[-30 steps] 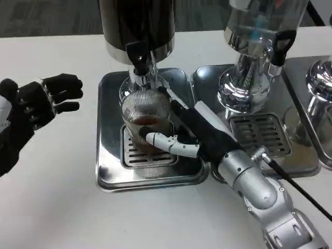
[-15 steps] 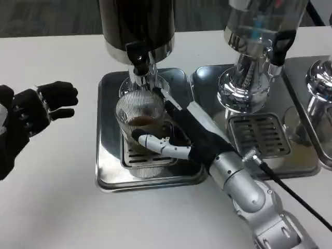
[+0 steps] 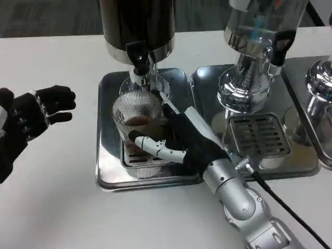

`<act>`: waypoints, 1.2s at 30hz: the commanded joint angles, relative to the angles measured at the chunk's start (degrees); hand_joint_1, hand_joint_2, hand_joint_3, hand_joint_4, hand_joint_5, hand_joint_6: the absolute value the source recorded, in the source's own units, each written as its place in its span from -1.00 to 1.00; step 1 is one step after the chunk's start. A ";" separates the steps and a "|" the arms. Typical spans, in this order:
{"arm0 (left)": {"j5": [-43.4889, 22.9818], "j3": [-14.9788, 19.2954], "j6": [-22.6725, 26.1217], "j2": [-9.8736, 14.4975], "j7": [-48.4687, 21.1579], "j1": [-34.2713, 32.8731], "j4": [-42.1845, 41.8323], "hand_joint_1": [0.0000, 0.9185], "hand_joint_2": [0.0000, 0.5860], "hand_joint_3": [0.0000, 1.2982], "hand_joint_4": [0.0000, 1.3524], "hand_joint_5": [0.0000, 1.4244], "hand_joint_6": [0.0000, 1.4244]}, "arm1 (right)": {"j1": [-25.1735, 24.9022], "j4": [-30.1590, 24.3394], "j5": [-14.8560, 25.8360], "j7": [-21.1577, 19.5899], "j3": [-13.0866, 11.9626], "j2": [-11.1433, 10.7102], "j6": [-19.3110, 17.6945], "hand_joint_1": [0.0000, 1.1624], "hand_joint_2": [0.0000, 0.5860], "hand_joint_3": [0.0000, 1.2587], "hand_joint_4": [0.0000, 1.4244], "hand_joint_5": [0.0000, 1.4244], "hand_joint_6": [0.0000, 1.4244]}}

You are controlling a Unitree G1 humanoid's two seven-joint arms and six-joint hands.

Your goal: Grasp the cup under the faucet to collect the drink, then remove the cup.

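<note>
**Right hand is open around the cup on the tray**

There is one cup [image 3: 137, 118]. It is clear, with ribbed sides, and has a little brown drink in the bottom. It sits on the grate of the left tray [image 3: 106, 129], just in front of the black faucet [image 3: 139, 57] of the dark drink tank [image 3: 136, 23].

The right hand [image 3: 181, 141] is open around the cup. A white finger curls across the front of the cup and the black palm presses against the side away from the left hand. But the right hand is not gripping the cup yet.

The left hand [image 3: 32, 115] floats over the white tabletop [image 3: 52, 207], well apart from the cup, on its far side from the right hand. Its fingers are spread and it holds nothing.

Three drink tanks can be counted: the dark one behind the cup, a clear one [image 3: 257, 26] on the right hand's side of the cup, and part of a shiny one [image 3: 319, 78] farther that way. Two trays show in full. No words or labels can be read.

Since a second ago, the cup and the right hand have slid a little toward the left hand and away from the faucet. The left hand has drifted slightly away from the cup.
</note>
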 commanded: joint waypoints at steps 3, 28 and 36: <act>0.09 0.11 0.95 0.97 0.30 1.11 -0.33 -1.00 -0.52 -0.41 -0.60 -0.68 -0.64 | -0.01 3.24 0.02 -3.75 -0.62 1.11 -4.18 -0.11 -0.23 -1.00 -1.00 -1.00 -0.97; 0.60 -0.10 1.19 1.98 0.78 1.49 0.04 -1.00 -0.49 -0.40 -0.57 -0.65 -0.57 | -0.16 5.29 -4.51 -10.85 1.50 2.66 -6.65 -0.07 -0.24 -0.99 -0.95 -0.83 -0.79; 0.73 -0.10 1.09 2.34 0.81 1.39 0.28 -1.00 -0.49 -0.39 -0.57 -0.65 -0.56 | -0.58 5.96 -5.09 -11.49 1.88 3.04 -6.12 -0.03 -0.26 -0.90 -0.81 -0.70 -0.70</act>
